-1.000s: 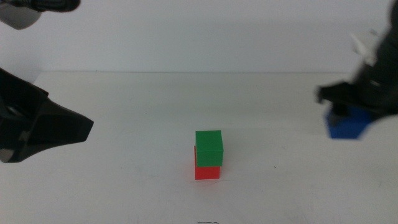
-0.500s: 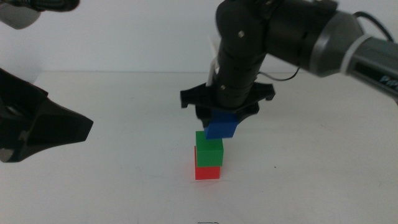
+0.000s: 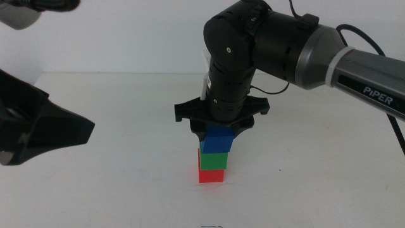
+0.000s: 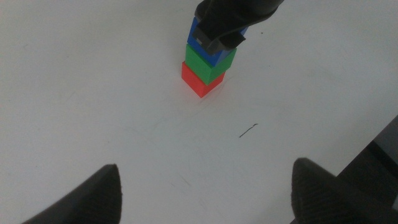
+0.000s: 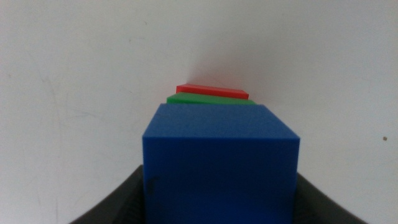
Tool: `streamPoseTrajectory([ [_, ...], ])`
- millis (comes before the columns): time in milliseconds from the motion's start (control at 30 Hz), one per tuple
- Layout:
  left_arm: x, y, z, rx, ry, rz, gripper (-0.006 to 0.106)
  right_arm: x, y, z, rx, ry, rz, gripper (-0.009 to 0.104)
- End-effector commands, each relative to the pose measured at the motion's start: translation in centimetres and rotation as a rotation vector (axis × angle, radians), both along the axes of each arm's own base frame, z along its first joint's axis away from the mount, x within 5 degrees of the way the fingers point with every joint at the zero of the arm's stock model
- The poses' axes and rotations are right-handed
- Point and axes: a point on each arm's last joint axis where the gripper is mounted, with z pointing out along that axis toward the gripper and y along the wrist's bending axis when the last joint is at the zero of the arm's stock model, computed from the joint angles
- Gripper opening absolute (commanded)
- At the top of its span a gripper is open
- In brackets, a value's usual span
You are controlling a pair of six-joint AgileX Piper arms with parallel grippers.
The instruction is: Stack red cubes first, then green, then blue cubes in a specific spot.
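Middle view shows the right gripper [image 3: 219,130] reaching down over the centre of the white table [image 3: 126,190], its two dark jaws clamped on the blue cube [image 3: 219,136]. That cube sits on top of the green cube [image 3: 213,160], which in turn rests on the red cube [image 3: 211,176], so the three form one upright column on the plain tabletop, red at the bottom and touching the table. From the left wrist view the same column appears with the red cube [image 4: 200,79] lowest, the green cube [image 4: 210,61] above it and the blue cube [image 4: 200,40] partly hidden by the dark gripper [image 4: 219,34] that grips it. In the right wrist view the blue cube [image 5: 219,162] fills the space between the jaws, with thin edges of green [image 5: 210,99] and red [image 5: 212,91] showing past it. The left gripper [image 4: 205,193] waits off at the table's left side, well apart from the stack, jaws spread wide with nothing between them.
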Motion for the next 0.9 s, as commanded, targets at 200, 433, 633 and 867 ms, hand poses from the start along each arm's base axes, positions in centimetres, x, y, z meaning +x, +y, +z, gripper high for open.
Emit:
streamPoseTrajectory([
  [200,-0.9,-0.2,0.7,-0.03,0.023,-0.034,0.094,-0.5,-0.4,3.0,0.045,-0.065,0.002,0.06],
  [433,-0.9,-0.2,0.7,-0.03,0.023,-0.034,0.094,-0.6,-0.5,3.4,0.054,-0.074,0.002,0.072],
  [633,-0.9,-0.2,0.7,-0.031,0.024,-0.034,0.094,-2.4,-3.0,9.0,0.105,-0.207,0.007,0.072],
  [867,-0.9,-0.2,0.7,-0.031,0.024,-0.034,0.094,-5.1,-7.7,15.1,0.15,-0.367,0.02,0.072],
])
